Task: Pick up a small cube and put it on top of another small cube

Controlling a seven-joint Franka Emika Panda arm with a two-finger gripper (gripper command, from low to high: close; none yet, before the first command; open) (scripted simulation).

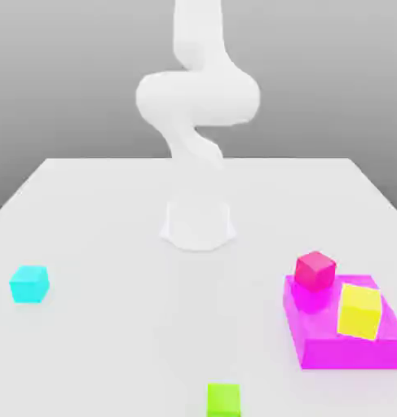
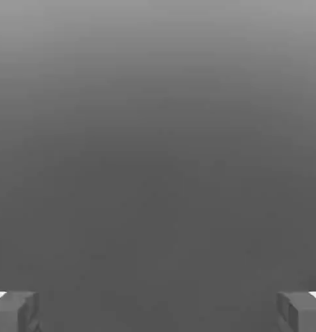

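The white, matte desk (image 1: 112, 244) is the largest thing, flat and smooth, and the white rounded robot arm (image 1: 197, 98) stands at its far middle, folded high above its base. Next in size is the flat magenta block (image 1: 332, 346) near the exterior view's right; a yellow cube (image 1: 360, 311) lies tilted on it and a smaller crimson cube (image 1: 315, 269) sits at its far corner. A lime-green cube (image 1: 224, 401) rests at the near edge. The small bright cyan plain cube (image 1: 28, 283) lies alone on the desk at the exterior view's left, well apart from all others. It looks rigid, light and smooth-faced, so I judge two opposite flat sides are the best hold. The grey fingers (image 2: 14, 312) are spread wide and hold nothing.
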